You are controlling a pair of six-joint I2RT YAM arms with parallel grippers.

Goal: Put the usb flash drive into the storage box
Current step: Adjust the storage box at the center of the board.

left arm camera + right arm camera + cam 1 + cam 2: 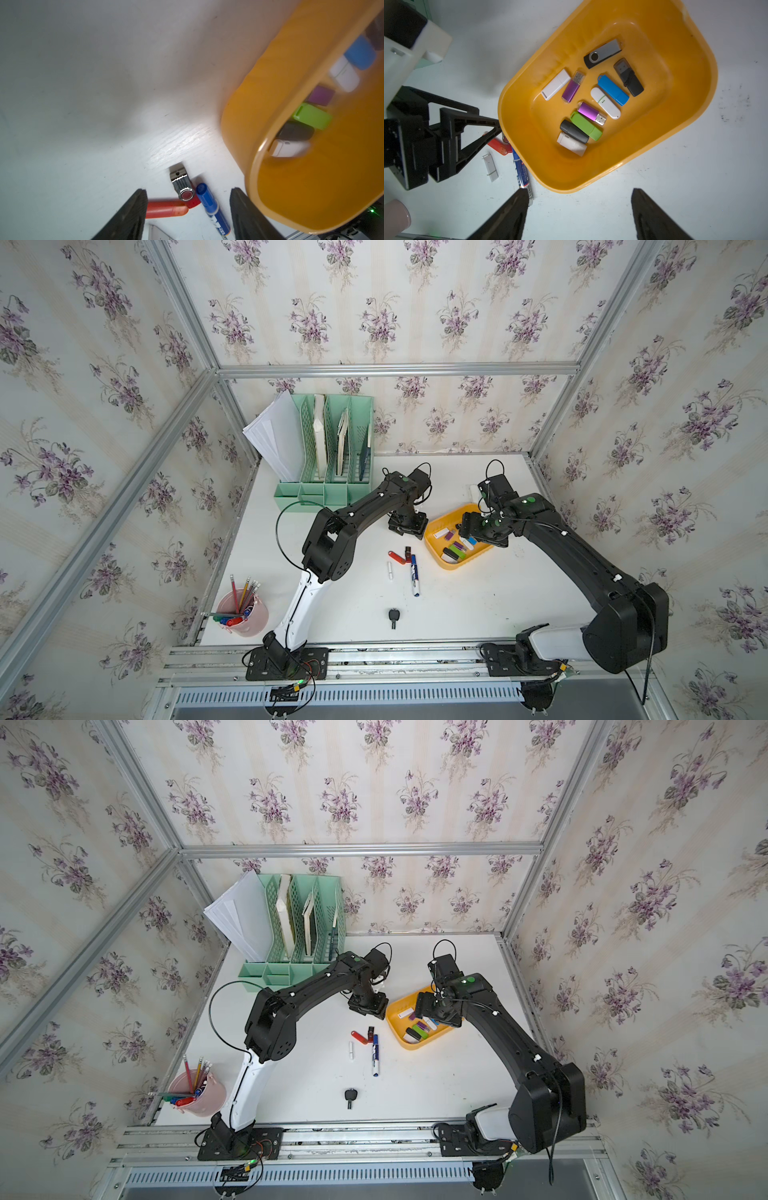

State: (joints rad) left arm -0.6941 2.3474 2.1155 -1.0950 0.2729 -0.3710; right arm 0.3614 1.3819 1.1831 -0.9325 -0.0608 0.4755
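Left gripper (188, 189): jaws spread, nothing between them. It hangs just beside the storage box (259, 93), over the loose drives. Right gripper (579, 189): jaws spread too, empty, above the box's rim.

Not yet boxed, all on the table (478, 605) beside the box's outer wall on the left arm's side:
- red capped drive (166, 208), lying flat
- swivel drive (182, 182), red body under a metal clip, just beside the cap of a blue marker (209, 204) and apparently touching the red drive
- slim white stick (390, 570), probably a drive as well, a little farther from the box

Handling, as a judgement: all are light, rigid and small. The plastic shells look smooth and the metal clip slicker, so a pinch could skid. Best hold is across the narrow width at mid-length. On the swivel, clamp body and clip together so the clip cannot pivot. The marker crowds it, so a jaw may nudge the marker.

Containers:
- mint organizer (332, 456), well apart from the box: upright books or folders in its slots, with white sheets leaning at the side away from the box
- storage box: ten drives on its floor (white, purple, blue, green, black), roughly clustered, with bare floor left toward its walls
- pink cup (245, 616), farthest from the box: pencils and coloured pens
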